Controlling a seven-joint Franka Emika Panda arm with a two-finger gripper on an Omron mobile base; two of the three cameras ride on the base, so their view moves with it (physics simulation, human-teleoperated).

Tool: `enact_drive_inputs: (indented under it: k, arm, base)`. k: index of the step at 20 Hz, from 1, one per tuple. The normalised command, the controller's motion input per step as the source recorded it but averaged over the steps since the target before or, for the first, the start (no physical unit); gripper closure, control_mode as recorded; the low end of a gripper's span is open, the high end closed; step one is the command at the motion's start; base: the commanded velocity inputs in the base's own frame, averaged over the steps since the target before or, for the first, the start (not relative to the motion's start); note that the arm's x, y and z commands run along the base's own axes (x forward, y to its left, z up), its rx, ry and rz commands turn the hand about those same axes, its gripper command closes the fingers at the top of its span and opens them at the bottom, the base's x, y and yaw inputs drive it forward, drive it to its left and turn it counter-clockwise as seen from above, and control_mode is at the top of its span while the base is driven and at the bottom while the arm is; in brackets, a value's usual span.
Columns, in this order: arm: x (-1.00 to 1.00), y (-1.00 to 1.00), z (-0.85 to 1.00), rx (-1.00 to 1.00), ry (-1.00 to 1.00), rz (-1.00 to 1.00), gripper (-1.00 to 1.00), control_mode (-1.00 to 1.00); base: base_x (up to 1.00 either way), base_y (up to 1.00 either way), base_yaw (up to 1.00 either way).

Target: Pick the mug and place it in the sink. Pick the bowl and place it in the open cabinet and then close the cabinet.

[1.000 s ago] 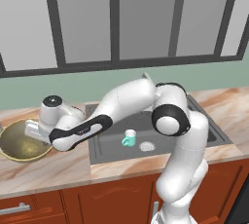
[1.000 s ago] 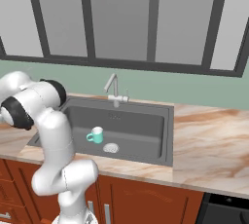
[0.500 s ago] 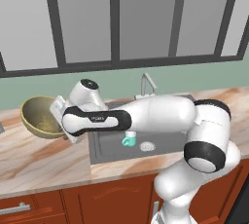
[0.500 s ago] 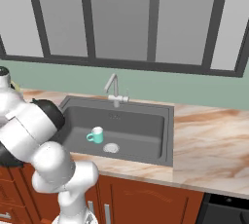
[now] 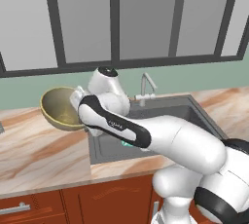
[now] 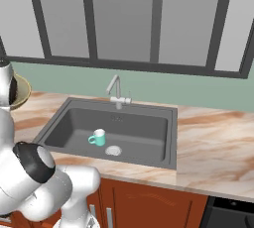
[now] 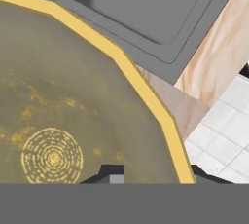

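Midway through the kitchen job, the bowl [image 5: 59,107] hangs tilted in the air above the counter's [image 5: 39,150] left stretch, just left of the sink [image 6: 74,128], while the mug [image 6: 98,137] already stands in the basin near the drain. The risk from here looks plain — the bowl is wide, held only by its rim, and tipped on its side, so a quick swing toward the cabinet could twist it loose or let it slide out of the pinch. A clip against the window frame or the cabinet's edge on the way up would do the same, and a drop from this height onto stone could send it rolling off the front edge. The gripper [image 7: 151,177] is partly open, its two dark fingertips [image 7: 111,173] straddling the bowl's thin yellow rim — one inside the speckled hollow, one outside.
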Motion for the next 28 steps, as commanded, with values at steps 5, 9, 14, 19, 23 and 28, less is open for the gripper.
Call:
enact_drive_inputs:
  k: [5, 9, 14, 19, 23, 28]
  arm:
    - [-0.02, -0.27, 0.91, -0.51, 0.02, 0.05, 1.00, -1.00]
    - [0.00, -0.56, 0.60, -0.21, 0.00, 0.00, 1.00, -1.00]
    - [-0.10, -0.79, 0.07, -0.02, -0.02, 0.01, 1.00, -1.00]
    - [-0.11, -0.69, -0.03, -0.03, -0.02, 0.00, 1.00, -1.00]
    - [-0.65, -0.77, -0.19, -0.03, -0.29, -0.05, 1.00, -1.00]
    - [-0.52, -0.51, -0.04, 0.01, -0.20, -0.11, 1.00, -1.00]
  base:
    - [0.00, 0.00, 0.00]
    - [0.00, 0.00, 0.00]
    - [0.00, 0.00, 0.00]
    - [0.00, 0.00, 0.00]
    - [0.00, 0.00, 0.00]
    - [0.00, 0.00, 0.00]
